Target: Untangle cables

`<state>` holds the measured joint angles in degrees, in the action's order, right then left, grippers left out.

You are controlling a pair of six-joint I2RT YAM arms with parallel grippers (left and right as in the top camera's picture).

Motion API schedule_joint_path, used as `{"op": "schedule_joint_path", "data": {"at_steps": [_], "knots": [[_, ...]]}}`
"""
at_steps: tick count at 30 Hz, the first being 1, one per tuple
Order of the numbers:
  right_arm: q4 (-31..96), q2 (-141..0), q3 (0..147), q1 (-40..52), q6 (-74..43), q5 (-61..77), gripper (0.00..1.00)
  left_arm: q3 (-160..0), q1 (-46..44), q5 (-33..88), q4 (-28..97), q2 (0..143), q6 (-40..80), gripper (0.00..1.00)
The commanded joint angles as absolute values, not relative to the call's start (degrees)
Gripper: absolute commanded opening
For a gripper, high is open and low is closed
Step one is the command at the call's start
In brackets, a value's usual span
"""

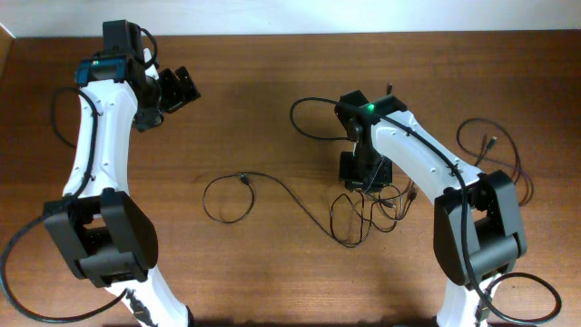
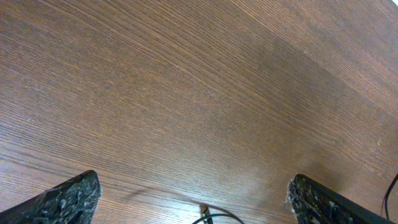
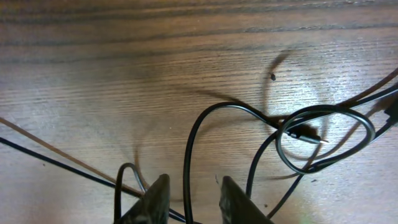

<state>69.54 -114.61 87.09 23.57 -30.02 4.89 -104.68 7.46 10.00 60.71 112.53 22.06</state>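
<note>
right gripper [image 3: 194, 179] closing on one strand [image 3: 186, 162] of the cables [image 1: 361, 216].
the tangle lies on the table [image 2: 186, 74] just beneath this gripper, with one cord trailing left to a loose loop at mid-table. the jaws stand narrowly apart, the strand between them and, as far as can be seen, touching neither pad. the step likely goes best if only this strand is pinched and then lifted slowly, so the neighbouring loops fall free. the left gripper [image 2: 193, 183] hangs wide apart over bare wood, holding nothing.
</note>
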Motion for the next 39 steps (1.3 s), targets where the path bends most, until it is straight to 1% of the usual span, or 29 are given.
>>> {"op": "schedule_joint_path", "data": {"at_steps": [1,3,6,7,8,10,11,13,16,18,21,26,31,36,37,39], "knots": [[69.60,-114.48,88.18,23.66,-30.26,3.81,0.18,-105.03,7.40,9.56,60.80,112.51,21.58,0.99],[70.24,-114.48,88.18,23.66,-30.26,3.81,0.15,-105.06,7.40,9.56,60.77,112.51,21.58,0.99],[72.55,-114.48,88.18,23.66,-30.28,3.81,0.12,-105.06,7.40,9.56,60.77,112.51,21.58,0.99],[73.32,-114.48,88.18,23.66,-30.28,3.81,0.07,-105.06,7.40,9.56,60.77,112.51,21.58,0.99],[73.60,-114.48,88.18,23.66,-30.26,3.81,0.04,-105.06,7.40,9.56,60.80,112.51,21.58,0.99],[73.34,-114.45,88.66,23.59,-30.17,4.32,0.04,-105.03,7.40,9.56,60.80,112.51,21.58,0.99],[74.30,-114.45,90.80,23.51,-26.83,6.98,0.04,-105.03,7.40,9.56,60.77,112.51,21.58,0.99],[77.78,-114.37,98.50,23.51,-19.73,14.26,0.04,-105.03,7.40,9.56,60.77,112.51,21.58,0.99],[85.78,-114.34,116.40,23.97,-14.11,21.63,0.04,-105.06,7.40,9.58,60.77,112.51,21.58,0.99],[87.88,-114.34,127.46,24.51,-10.87,25.15,0.04,-105.06,7.40,9.58,60.77,112.51,21.58,0.99],[87.53,-114.34,137.56,25.45,-10.68,25.47,0.04,-105.03,7.40,9.56,60.80,112.51,21.56,0.99],[85.03,-114.34,142.21,25.50,-9.61,25.17,0.04,-105.06,7.40,9.58,60.77,112.51,21.58,0.99],[84.71,-114.52,142.02,25.43,-9.65,16.25,0.04,-105.06,7.40,9.56,60.77,112.51,21.58,0.99],[85.27,-114.89,142.02,25.43,-10.22,-4.36,0.04,-105.03,7.40,9.56,60.80,112.51,21.58,0.99],[85.41,-114.91,141.78,25.43,-12.49,-8.47,0.04,-105.06,7.40,9.56,60.80,112.51,21.58,0.99],[86.13,-114.91,140.99,25.43,-16.88,-11.44,0.04,-105.06,7.40,9.56,60.80,112.51,21.58,0.99]]}}
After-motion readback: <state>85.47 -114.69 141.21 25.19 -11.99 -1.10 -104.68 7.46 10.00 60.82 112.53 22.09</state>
